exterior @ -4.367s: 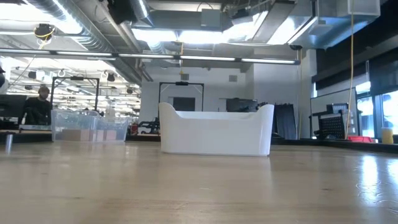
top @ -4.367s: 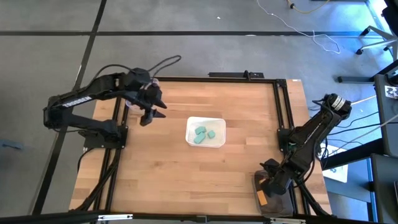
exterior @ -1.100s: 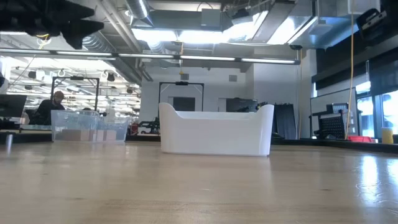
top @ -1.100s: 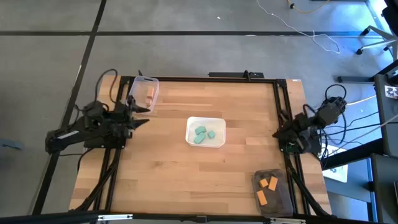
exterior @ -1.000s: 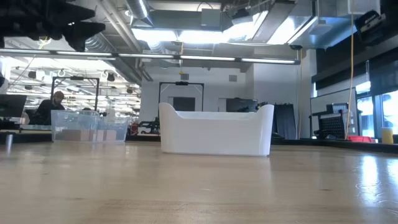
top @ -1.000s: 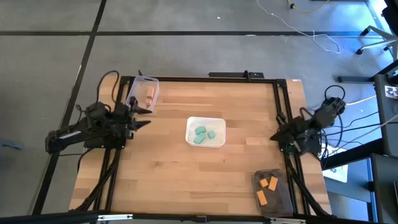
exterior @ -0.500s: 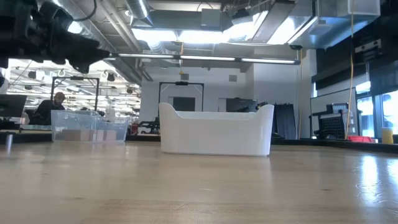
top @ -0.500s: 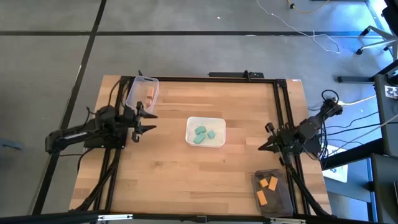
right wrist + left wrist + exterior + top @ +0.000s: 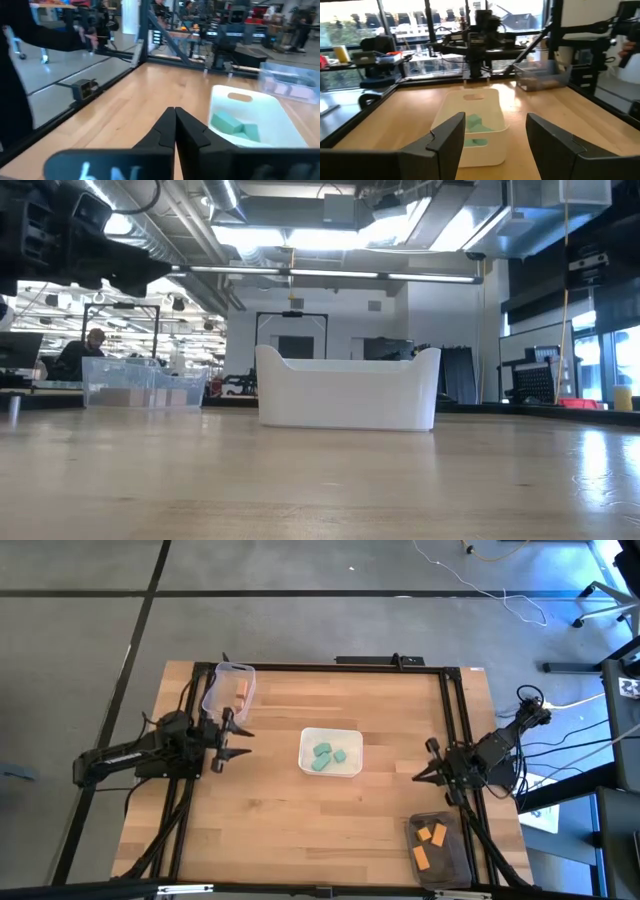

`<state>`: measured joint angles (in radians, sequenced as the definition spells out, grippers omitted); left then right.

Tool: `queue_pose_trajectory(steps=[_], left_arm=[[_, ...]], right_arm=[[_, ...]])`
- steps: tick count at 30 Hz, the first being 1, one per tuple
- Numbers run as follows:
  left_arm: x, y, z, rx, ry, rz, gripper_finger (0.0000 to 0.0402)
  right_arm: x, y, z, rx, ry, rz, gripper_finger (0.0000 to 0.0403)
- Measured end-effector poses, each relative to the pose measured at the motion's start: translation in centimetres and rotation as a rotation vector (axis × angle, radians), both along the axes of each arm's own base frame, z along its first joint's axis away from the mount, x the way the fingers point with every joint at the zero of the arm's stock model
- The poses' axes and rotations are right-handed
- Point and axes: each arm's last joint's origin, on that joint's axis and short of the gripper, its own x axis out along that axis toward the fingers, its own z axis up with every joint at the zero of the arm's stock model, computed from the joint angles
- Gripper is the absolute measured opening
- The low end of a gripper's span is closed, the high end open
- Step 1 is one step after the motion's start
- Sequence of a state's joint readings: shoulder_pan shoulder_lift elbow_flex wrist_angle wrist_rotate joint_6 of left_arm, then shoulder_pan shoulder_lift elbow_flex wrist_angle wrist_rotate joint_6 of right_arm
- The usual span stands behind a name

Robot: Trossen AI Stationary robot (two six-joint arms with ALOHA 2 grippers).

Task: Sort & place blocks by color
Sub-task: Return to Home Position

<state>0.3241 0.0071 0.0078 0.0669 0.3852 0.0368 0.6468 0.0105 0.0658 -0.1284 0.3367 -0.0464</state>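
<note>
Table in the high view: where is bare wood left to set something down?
Widest: the table strip below the white tray in that view, left of the dark bin. Also between the tray and the right gripper. Crowded: the corner where the clear tub sits by the left gripper.

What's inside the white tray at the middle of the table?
Teal green blocks, three as far as the high view shows, lie in the white tray; no other colour shows there. In the low view its wall hides them.
</note>
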Motion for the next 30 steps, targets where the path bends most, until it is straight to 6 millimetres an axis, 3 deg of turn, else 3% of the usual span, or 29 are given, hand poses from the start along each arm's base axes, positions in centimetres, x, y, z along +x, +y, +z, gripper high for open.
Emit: queue_pose_trajectory(steps=[11, 18, 30], left_arm=[[0.03, -0.08, -0.04, -0.133, 0.016, -0.040, 0.0202], [0.03, -0.06, -0.04, 0.023, 0.004, -0.024, 0.0202], [0.03, -0.04, -0.06, 0.024, 0.005, -0.015, 0.0202]], right_arm=[[0.15, -0.50, 0.01, -0.129, -0.031, -0.177, 0.0017], [0.28, -0.59, -0.10, -0.134, -0.015, -0.238, 0.0011], [0.28, -0.59, -0.10, -0.118, -0.012, -0.238, 0.0014]])
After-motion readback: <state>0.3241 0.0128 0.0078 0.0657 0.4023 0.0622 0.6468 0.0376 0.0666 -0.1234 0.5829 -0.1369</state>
